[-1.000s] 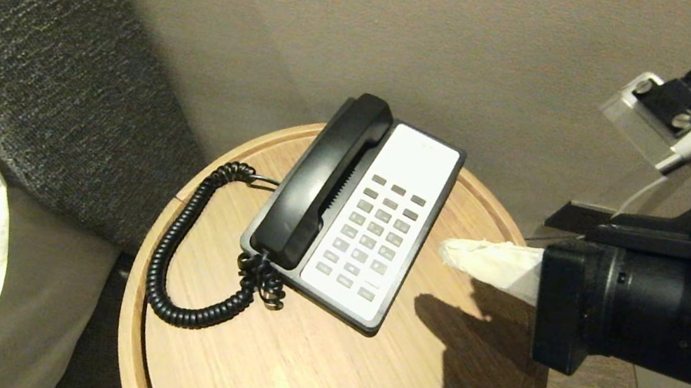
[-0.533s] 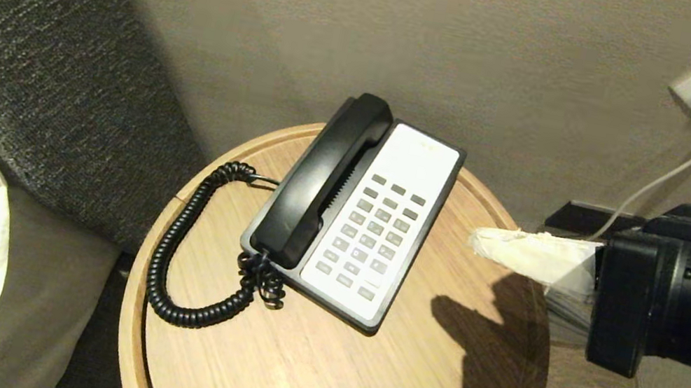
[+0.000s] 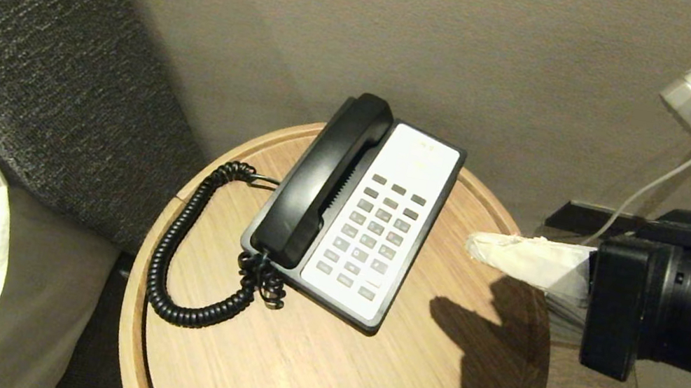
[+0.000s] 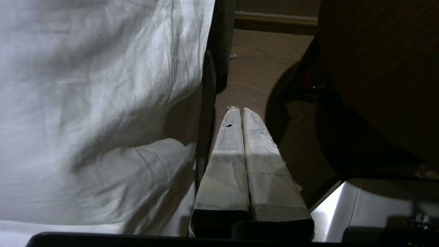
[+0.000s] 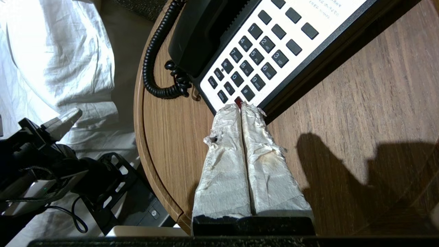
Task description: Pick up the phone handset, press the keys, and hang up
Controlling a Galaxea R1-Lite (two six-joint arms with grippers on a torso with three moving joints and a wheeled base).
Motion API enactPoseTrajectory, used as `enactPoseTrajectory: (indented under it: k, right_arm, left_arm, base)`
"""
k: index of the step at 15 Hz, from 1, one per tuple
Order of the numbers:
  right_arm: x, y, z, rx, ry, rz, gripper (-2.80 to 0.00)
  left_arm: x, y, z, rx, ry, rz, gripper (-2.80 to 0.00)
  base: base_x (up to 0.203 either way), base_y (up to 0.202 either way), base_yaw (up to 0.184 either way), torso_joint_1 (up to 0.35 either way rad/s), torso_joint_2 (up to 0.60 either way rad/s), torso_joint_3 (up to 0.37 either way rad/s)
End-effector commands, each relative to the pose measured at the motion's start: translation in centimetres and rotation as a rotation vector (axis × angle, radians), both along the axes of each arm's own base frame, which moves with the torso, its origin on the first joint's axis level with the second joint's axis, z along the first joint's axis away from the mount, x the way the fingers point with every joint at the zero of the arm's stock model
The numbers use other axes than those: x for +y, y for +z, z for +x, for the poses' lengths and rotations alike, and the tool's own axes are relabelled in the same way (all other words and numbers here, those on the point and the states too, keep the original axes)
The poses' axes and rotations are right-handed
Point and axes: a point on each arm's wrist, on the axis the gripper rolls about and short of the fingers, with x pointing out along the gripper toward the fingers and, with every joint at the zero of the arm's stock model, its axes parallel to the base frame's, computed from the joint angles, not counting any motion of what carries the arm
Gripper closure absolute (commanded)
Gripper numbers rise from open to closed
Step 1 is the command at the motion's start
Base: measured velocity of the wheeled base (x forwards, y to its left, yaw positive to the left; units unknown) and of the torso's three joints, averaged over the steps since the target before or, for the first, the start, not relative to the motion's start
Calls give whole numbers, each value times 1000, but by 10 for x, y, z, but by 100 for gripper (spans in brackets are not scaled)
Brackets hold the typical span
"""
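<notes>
On the round surface your handset lies cradled; right pincer closed, empty, beside the keypad; left pincer closed too.

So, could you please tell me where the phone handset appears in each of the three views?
Head view: phone handset near centre, cradled on the phone's left side.
Left wrist view: not in it.
Right wrist view: handset's lower end at the top edge.
Shared landmark: coiled cord trailing from the handset.
</notes>
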Motion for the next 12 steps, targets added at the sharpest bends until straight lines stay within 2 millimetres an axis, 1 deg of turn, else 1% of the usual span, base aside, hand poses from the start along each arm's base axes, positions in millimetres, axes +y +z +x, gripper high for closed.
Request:
enactPoseTrajectory:
  k: [1, 3, 4, 6, 9, 12]
  right_arm:
    - [2, -2, 1, 5, 1, -4, 0]
    - [1, -2, 1, 11, -4, -3, 0]
    - [1, -1, 0, 10, -6, 2, 0]
    - [-1, 0, -1, 6, -11, 5, 0]
    - [-6, 2, -4, -5, -23, 15, 0]
    - [-10, 4, -5, -23, -77, 14, 0]
  left_arm:
    - [0, -7, 0, -51, -15, -1, 0]
    - [-1, -9, 1, -50, -68, 59, 0]
    - [-1, -8, 1, -52, -64, 39, 0]
    - [-1, -9, 1, -51, -67, 73, 0]
    - [-1, -9, 1, -52, -68, 68, 0]
    - [-1, -9, 1, -52, -66, 68, 0]
  base:
    - [0, 0, 0, 0, 0, 0]
    - [0, 0, 0, 0, 0, 0]
    - [0, 0, 0, 0, 0, 0]
    - [0, 0, 0, 0, 0, 0]
    - [0, 0, 0, 0, 0, 0]
    - [0, 0, 0, 0, 0, 0]
